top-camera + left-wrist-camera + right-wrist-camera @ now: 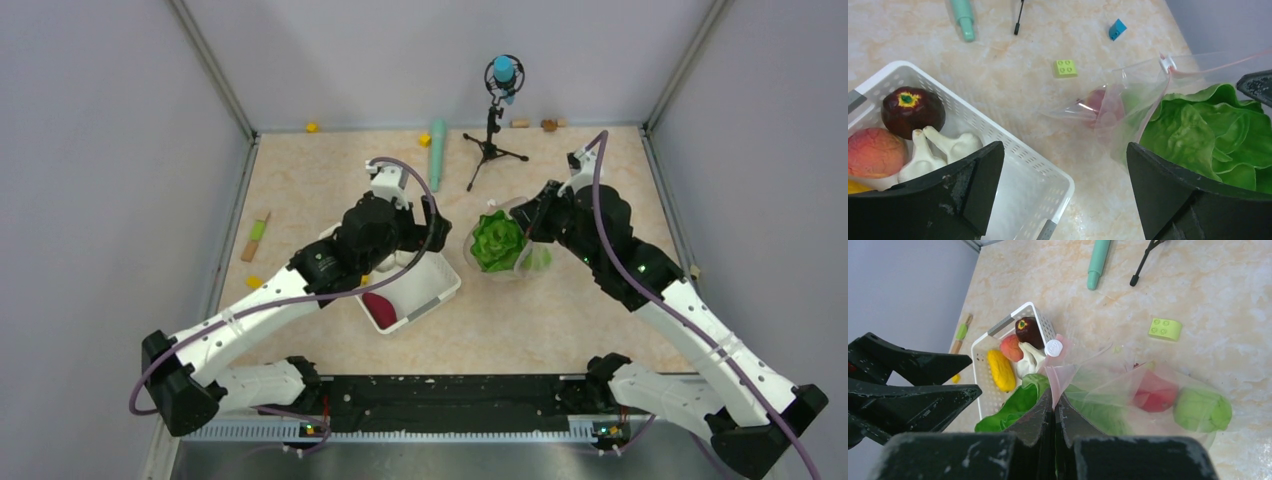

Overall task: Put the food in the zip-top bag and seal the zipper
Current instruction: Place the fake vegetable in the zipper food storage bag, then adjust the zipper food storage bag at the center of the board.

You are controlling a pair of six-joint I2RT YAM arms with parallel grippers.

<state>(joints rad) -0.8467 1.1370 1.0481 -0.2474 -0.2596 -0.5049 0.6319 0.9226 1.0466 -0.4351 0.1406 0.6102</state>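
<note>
The filling step is being worked: the floppy zip-top bag [1128,375] is being held open on the table [560,320] by the right gripper [1054,402], pinched on its pinkish mouth edge. The left gripper [1063,155] is being poised wide and empty beside the white basket [1020,167]. A push deeper is probably being called for by the leafy cabbage [1208,130] lodged at the mouth.

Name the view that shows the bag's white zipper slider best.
Right wrist: the white slider faces the camera, round and clear. Left wrist shows it at an angle, less distinct. Top external: too small to tell.
</note>
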